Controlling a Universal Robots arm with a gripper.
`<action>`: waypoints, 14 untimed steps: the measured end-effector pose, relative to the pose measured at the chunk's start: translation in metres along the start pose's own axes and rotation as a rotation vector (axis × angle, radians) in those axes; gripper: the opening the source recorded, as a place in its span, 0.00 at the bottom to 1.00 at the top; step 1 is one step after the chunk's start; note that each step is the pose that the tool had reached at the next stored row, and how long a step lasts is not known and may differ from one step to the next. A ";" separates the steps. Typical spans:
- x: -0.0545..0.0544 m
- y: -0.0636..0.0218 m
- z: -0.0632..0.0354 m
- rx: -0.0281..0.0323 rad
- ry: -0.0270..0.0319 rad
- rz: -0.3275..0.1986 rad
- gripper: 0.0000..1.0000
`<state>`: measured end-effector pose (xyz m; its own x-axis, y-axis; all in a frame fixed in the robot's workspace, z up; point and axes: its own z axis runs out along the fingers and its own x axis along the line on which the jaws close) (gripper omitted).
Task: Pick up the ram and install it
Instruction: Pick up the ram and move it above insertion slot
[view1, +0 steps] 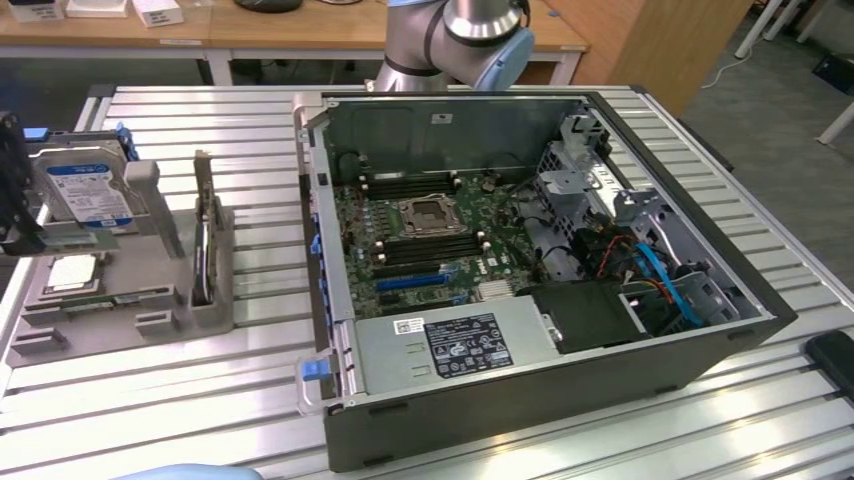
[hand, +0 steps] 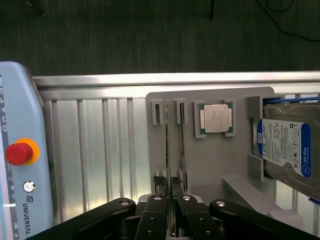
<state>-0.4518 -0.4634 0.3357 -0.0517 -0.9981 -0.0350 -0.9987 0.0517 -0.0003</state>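
1. Pincer (hand: 168, 181): I read its two fingers (hand: 160, 180) as almost together, with a narrow slit between them. They grip a ram stick, and the pincer hangs above the grey holder (hand: 210, 165).

2. Ram (hand: 168, 135): I see it in the slit, held between the fingers. It is in the air above the holder, out of its slot, a thin stick seen edge-on. Raised slot walls (hand: 159, 112) show below its far end on both sides.

3. Surroundings: just beside the ram, a square silver CPU (hand: 216, 118) lies flat in its recess. Beyond it, a hard drive (hand: 286, 150) with a blue-white label leans in its cradle. The holder sits on the slatted table (hand: 100, 150). A control unit (hand: 20, 210) with a red stop button (hand: 19, 152) shows on the ram's other side. In the exterior view, the open computer case (view1: 534, 410) lies well apart from the holder, with its motherboard (view1: 427, 235) exposed.
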 end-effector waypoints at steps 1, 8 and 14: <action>0.000 0.0000 -0.0019 -0.0001 -0.0001 0.000 0.14; -0.001 -0.0001 -0.0153 -0.0010 0.0000 0.002 0.14; -0.001 -0.0002 -0.0260 -0.0016 0.0000 0.003 0.14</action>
<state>-0.4516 -0.4634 0.3618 -0.0551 -0.9979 -0.0349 -0.9985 0.0551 0.0014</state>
